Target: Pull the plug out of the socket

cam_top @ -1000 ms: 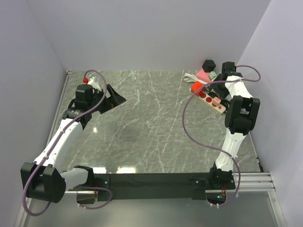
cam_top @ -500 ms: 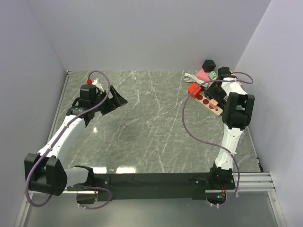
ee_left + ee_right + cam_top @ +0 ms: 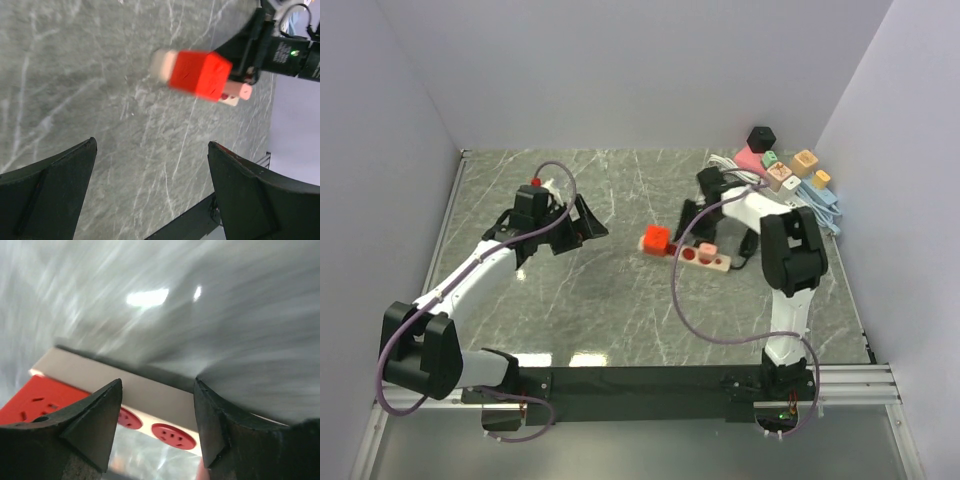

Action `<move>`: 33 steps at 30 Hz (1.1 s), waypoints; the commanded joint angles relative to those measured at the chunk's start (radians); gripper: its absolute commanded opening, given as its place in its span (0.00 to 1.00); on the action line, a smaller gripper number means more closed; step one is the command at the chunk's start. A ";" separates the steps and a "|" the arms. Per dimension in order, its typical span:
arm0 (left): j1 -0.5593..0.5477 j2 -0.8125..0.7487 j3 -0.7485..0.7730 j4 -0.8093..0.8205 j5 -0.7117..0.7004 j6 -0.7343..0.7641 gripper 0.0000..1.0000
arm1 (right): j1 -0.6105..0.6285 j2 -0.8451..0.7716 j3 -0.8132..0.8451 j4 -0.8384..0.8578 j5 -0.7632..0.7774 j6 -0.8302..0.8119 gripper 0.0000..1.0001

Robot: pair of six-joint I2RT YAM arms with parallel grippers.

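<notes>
facing the red plug [image 3: 200, 75] from afar, left fingers [image 3: 50, 195] spread wide (right fingers' [image 3: 90, 425] grip unclear)

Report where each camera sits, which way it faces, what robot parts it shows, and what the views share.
Top external: above and behind the robot, looking down on the table; the left arm and right arm show.
Left wrist: on the left arm, facing across the table at the plug; its open fingers frame the bottom.
Right wrist: on the right arm, close over the strip; its fingers show, view blurred.
Shared: the strip appears in all three.
</notes>
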 commanded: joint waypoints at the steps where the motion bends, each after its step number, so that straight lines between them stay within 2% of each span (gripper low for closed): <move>1: -0.035 0.005 0.007 0.045 -0.015 -0.032 0.99 | 0.130 -0.054 -0.040 -0.034 -0.143 0.031 0.67; 5: -0.067 -0.002 0.003 0.040 -0.046 -0.045 0.99 | 0.156 -0.109 -0.020 -0.048 -0.030 0.046 0.71; 8: -0.078 -0.010 0.004 0.029 -0.052 -0.039 0.99 | 0.141 -0.232 -0.014 0.004 -0.052 0.000 0.73; 9: -0.080 -0.007 0.004 0.025 -0.060 -0.036 0.99 | 0.136 -0.247 0.017 -0.057 -0.043 -0.023 0.73; 10: -0.081 -0.004 0.006 0.022 -0.068 -0.031 0.99 | 0.136 -0.271 0.052 -0.097 0.011 -0.038 0.73; 11: -0.081 0.002 0.012 0.020 -0.080 -0.028 0.99 | 0.132 -0.290 0.102 -0.129 0.139 -0.044 0.74; 15: -0.093 0.074 0.050 0.011 -0.092 0.009 0.99 | 0.121 -0.364 0.155 -0.222 0.349 -0.061 0.80; 19: -0.141 0.134 0.148 -0.017 -0.072 0.053 0.97 | 0.130 -0.374 0.152 -0.312 0.400 -0.083 0.80; 23: -0.248 0.194 0.254 -0.070 -0.108 0.072 0.91 | 0.136 -0.445 -0.024 -0.266 0.383 -0.084 0.81; 28: -0.348 0.221 0.381 -0.156 -0.311 0.055 0.89 | 0.150 -0.470 -0.139 -0.191 0.314 -0.101 0.83; 33: -0.457 0.289 0.492 -0.262 -0.367 0.064 0.88 | 0.173 -0.444 -0.184 -0.143 0.286 -0.092 0.84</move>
